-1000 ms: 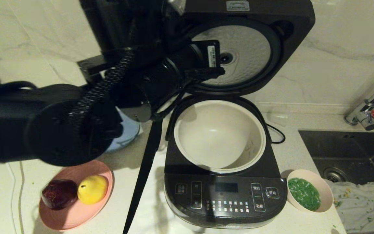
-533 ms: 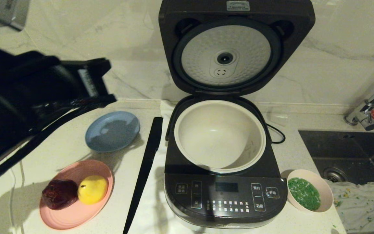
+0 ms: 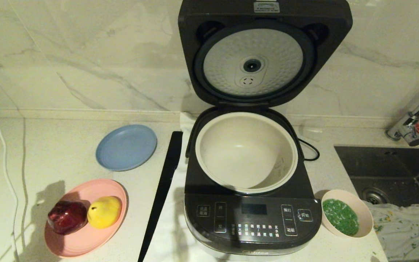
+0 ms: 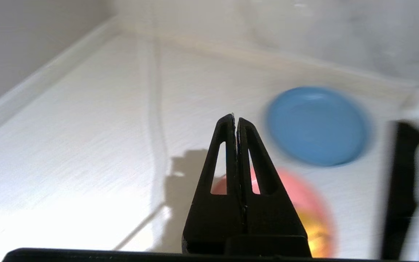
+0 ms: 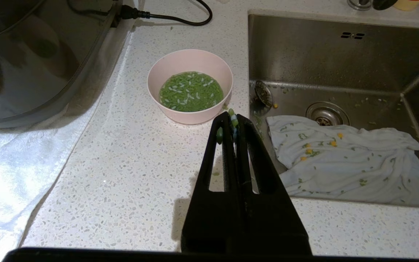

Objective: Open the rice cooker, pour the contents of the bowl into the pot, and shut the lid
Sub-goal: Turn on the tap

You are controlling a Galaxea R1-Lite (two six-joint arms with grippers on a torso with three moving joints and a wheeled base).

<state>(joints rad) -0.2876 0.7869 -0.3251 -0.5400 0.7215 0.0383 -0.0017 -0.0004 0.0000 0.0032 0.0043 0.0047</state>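
The dark rice cooker (image 3: 253, 218) stands mid-counter with its lid (image 3: 264, 14) hinged fully up, showing the dimpled silver disc (image 3: 227, 69). The cream-white pot (image 3: 246, 153) sits inside with nothing in it. The pale pink bowl (image 3: 366, 213) rests right of the cooker's front, holding the green and white grains (image 3: 340, 216). Neither gripper shows in the head view. My right gripper (image 5: 233, 116) hovers shut just short of the bowl (image 5: 191, 114), with a few green grains stuck at its tips. My left gripper (image 4: 235, 117) is shut, empty, over the counter's left side.
A blue plate (image 3: 126, 147) and a pink plate (image 3: 86, 242) with a red and a yellow fruit lie left of the cooker, beside a long black strip (image 3: 162, 196). A sink (image 3: 387, 163) with a white cloth (image 3: 406, 229) and tap (image 3: 413, 123) is at the right.
My left arm has swung away from the raised lid to the left and out of the head view. The lid stays up; the bowl has not moved.
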